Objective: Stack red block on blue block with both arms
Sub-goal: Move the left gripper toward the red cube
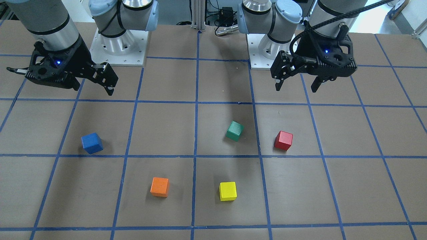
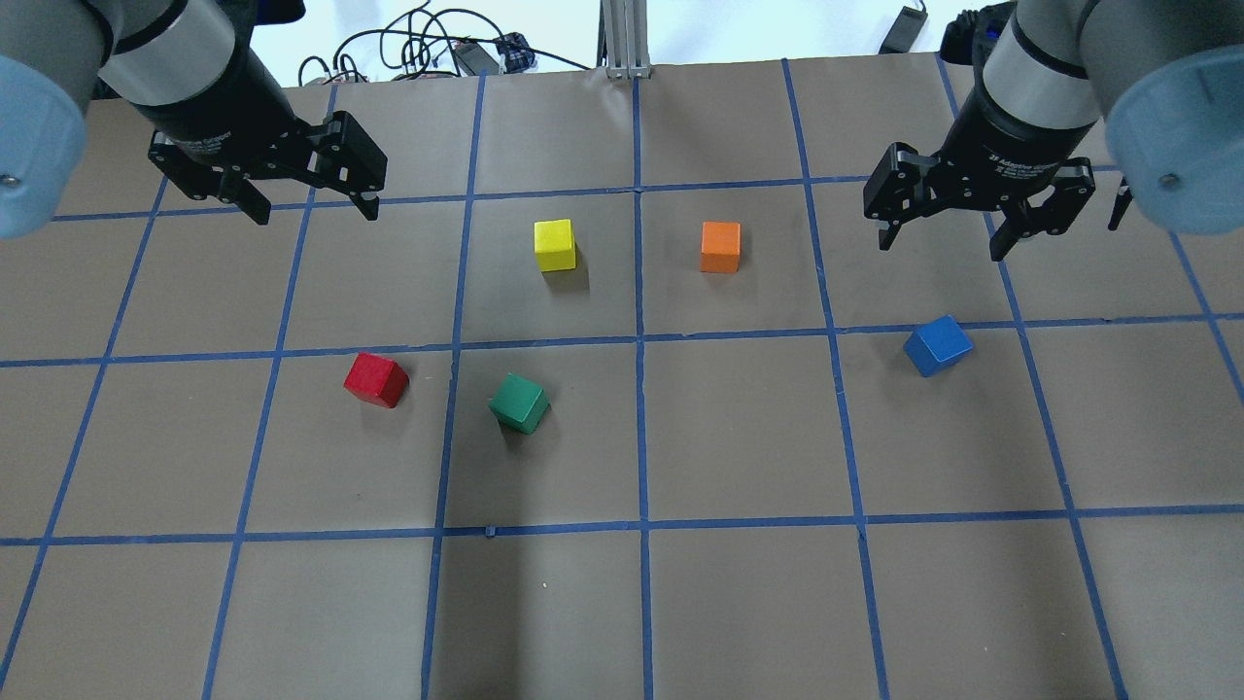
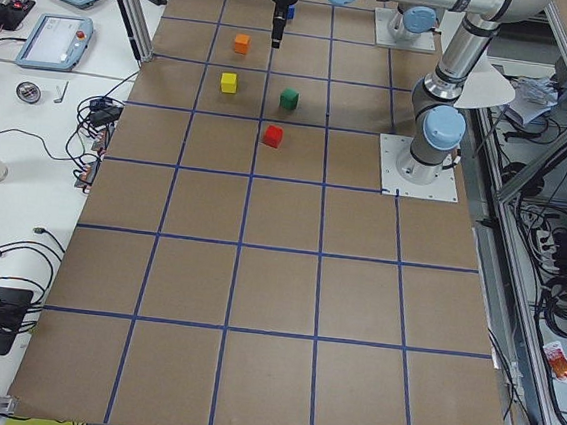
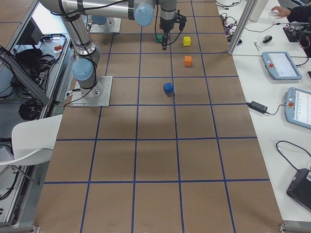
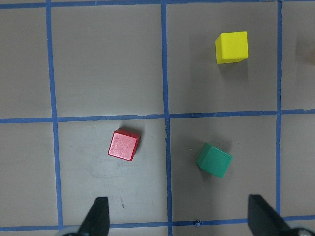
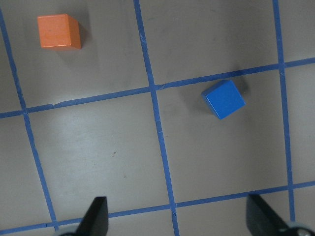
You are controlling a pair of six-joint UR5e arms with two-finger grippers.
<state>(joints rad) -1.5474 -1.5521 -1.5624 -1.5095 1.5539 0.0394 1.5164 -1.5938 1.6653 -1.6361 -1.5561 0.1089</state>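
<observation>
Reading the labels first: white lettering (image 2: 1020, 161) runs round the black collar of the right end effector (image 2: 940, 248). "Adaptive" can just about be made out in the overhead view, but the rest is too small to read. The blocks themselves carry no writing.

Now the arms. The left arm (image 2: 185, 58) reaches in from its corner, wrist turned down, and the left end effector (image 2: 316, 214) hangs above the bench (image 2: 739, 603) with its fingers pointing at the surface. The right arm (image 2: 1050, 58) mirrors it on the other side, wrist down and raised off the bench.

Both end effectors are spread wide. The left one's jaws are well apart, gripping nothing and touching nothing; its wrist camera shows the two fingertips (image 5: 98, 216) at the bottom edge with bare bench between them. The right one is the same: fully parted and empty-handed.

The red block (image 2: 375, 379) sits flat on the bench in the left half, slightly turned, just beside a line of the blue tape grid (image 2: 639, 437). The green block (image 2: 520, 402) is near it, across that line. The blue block (image 2: 938, 346) rests in the right half, rotated, just beside a cross line of tape and well apart from the red one. The yellow block (image 2: 555, 245) and orange block (image 2: 720, 247) stand between the two end effectors, either side of the centre line.
</observation>
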